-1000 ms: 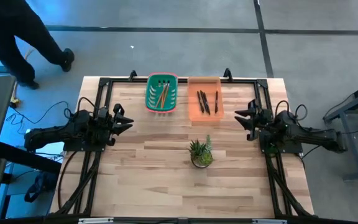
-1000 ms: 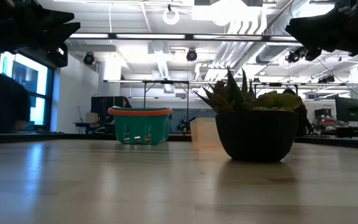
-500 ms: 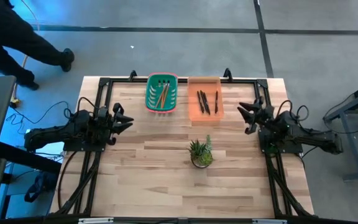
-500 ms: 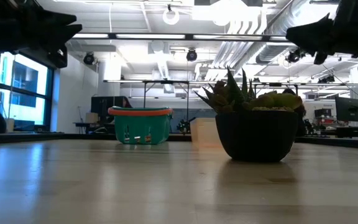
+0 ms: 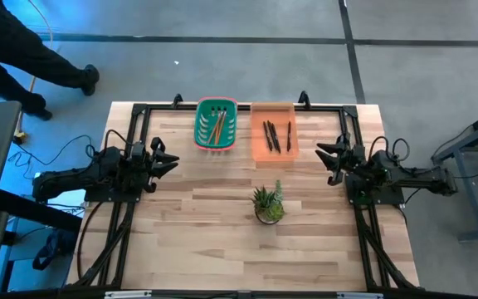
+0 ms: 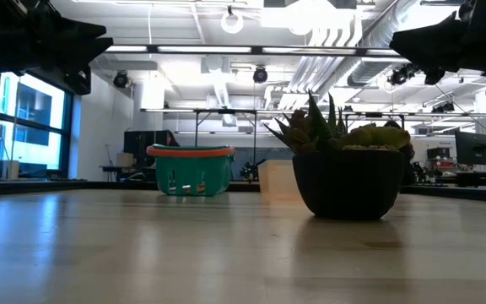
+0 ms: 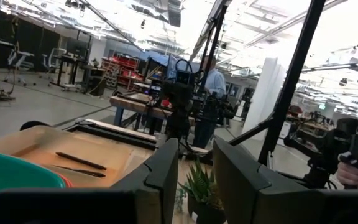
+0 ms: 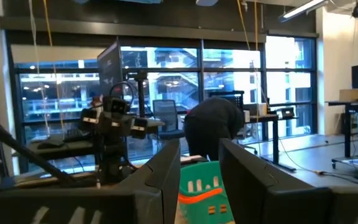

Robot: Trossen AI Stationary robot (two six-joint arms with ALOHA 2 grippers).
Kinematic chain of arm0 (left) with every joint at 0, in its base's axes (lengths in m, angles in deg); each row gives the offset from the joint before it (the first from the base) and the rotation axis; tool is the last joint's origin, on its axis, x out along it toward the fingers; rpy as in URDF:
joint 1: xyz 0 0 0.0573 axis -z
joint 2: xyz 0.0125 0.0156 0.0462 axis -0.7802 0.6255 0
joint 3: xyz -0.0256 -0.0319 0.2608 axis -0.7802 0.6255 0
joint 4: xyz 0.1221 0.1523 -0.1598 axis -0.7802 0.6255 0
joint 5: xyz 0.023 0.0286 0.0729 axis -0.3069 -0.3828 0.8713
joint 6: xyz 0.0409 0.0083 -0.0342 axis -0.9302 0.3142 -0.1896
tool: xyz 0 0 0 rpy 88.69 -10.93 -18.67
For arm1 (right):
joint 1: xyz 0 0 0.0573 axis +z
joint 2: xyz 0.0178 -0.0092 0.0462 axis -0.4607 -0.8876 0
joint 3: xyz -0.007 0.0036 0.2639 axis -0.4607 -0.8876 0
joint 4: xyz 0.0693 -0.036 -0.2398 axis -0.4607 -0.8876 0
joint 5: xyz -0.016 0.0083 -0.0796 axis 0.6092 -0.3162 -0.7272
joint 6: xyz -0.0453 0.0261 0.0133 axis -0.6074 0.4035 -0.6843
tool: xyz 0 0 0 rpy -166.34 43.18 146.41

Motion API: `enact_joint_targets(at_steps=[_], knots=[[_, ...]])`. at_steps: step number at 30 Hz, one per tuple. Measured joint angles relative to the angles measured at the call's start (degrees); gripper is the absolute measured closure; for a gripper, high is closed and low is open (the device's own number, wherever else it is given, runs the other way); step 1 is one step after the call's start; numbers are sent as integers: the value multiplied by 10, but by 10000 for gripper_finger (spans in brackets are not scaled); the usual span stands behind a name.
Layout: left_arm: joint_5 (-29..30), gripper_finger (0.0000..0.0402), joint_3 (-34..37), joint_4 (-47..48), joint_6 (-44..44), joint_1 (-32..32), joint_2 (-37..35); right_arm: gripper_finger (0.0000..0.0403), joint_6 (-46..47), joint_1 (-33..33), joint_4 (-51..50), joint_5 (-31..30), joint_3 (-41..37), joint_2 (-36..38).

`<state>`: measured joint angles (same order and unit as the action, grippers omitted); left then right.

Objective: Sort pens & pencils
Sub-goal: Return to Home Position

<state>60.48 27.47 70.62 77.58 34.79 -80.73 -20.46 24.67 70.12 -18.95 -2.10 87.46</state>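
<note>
Four black pens [image 5: 274,135] lie in the orange tray [image 5: 258,151] at the table's far edge; the left wrist view shows two pens [image 7: 79,160] in it. Orange-tan pencils [image 5: 217,126] lie in the green basket [image 5: 198,124] to the tray's left. My left gripper [image 5: 171,159] hovers open over the table's left side, pointing right. My right gripper [image 5: 323,160] hovers open over the right side, pointing left. Both wrist views show a gap between the fingers, with nothing in either gripper.
A potted succulent [image 5: 268,204] stands near the table's middle, on the near side of the tray; in the low view the pot [image 6: 348,181] stands right of the middle. A black frame runs along the table's far and side edges. A person stands on the floor beyond the far left corner.
My right gripper swung slightly toward the far edge, then came part of the way back, staying open. The person beyond the table's far left corner stayed on the same spot. Pens, pencils, tray and basket kept their places.
</note>
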Motion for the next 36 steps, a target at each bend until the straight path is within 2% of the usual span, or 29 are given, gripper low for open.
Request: enact_joint_targets(at_steps=[7, 12, 16, 20, 26, 36], knots=[[-15, 311, 0, 4, -1, 0, 0, 300, 6, 23, -51, 15, 0, 0], [-23, 311, 0, 55, -5, 0, 0, 300, 38, 38, -124, 15, 0, 1], [-52, 311, 0, 60, -10, 0, 0, 300, 65, 47, -165, 17, 0, 1], [-85, 311, 0, 78, -26, 0, 0, 300, 66, 48, -168, 34, 0, 1], [-91, 311, 0, 87, -72, 0, 3, 300, 56, 48, -170, 42, 1, 1], [-112, 311, 0, 85, -56, 9, 3, 300, 83, 47, -171, 37, 1, 1]])
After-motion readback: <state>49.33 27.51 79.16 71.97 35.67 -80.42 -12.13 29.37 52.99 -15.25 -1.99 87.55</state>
